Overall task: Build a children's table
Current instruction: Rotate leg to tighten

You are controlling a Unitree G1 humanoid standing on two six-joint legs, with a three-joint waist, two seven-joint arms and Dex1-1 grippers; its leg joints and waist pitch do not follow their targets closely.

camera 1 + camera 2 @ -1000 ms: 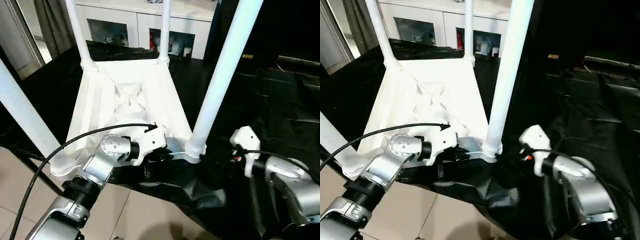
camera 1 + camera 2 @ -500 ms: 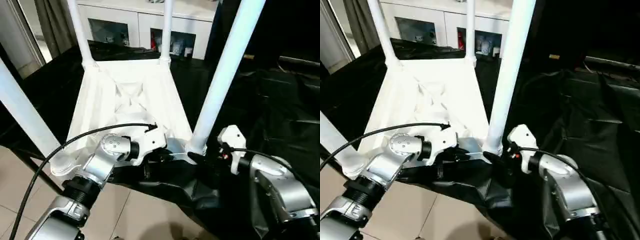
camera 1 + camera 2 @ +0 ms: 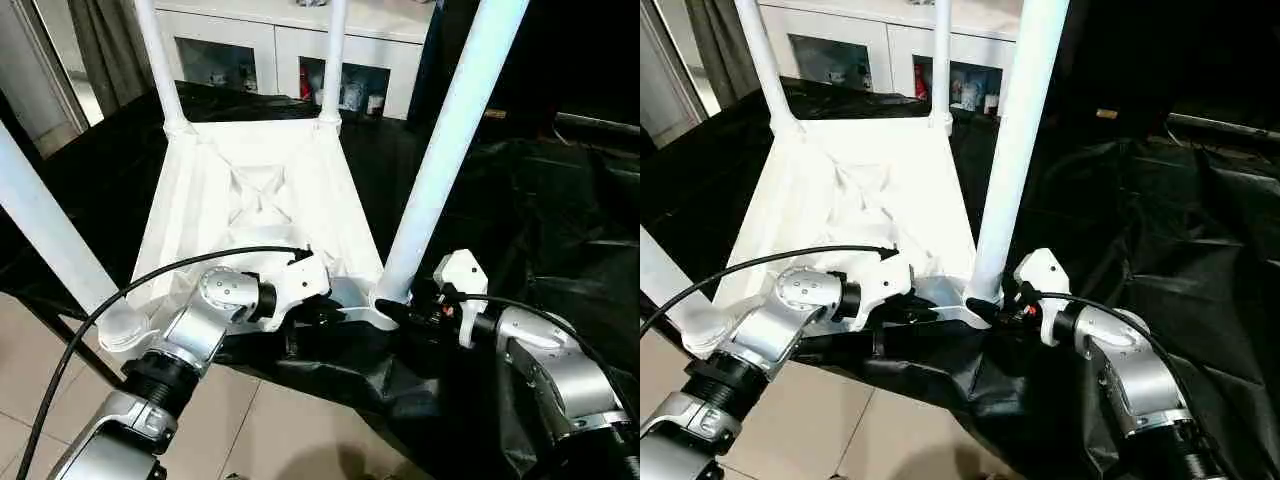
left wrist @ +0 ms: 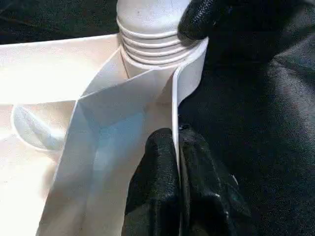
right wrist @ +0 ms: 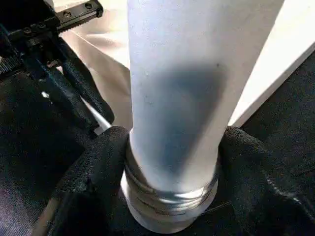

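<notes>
You have the tabletop [image 3: 262,205] lying upside down on the black cloth [image 3: 560,200], ribbed underside up, with four white legs standing in its corner sockets. Your left gripper [image 4: 178,162] is clenched on the thin near rim of the tabletop, one black finger on each side of the wall, just left of the near right corner. Your right gripper [image 5: 170,162] grasps the near right leg [image 3: 450,140] at its base, a finger [image 5: 96,167] pressed against each side just above the ribbed collar where it meets the socket. The two far legs [image 3: 158,60] stand near a white cabinet [image 3: 290,45].
</notes>
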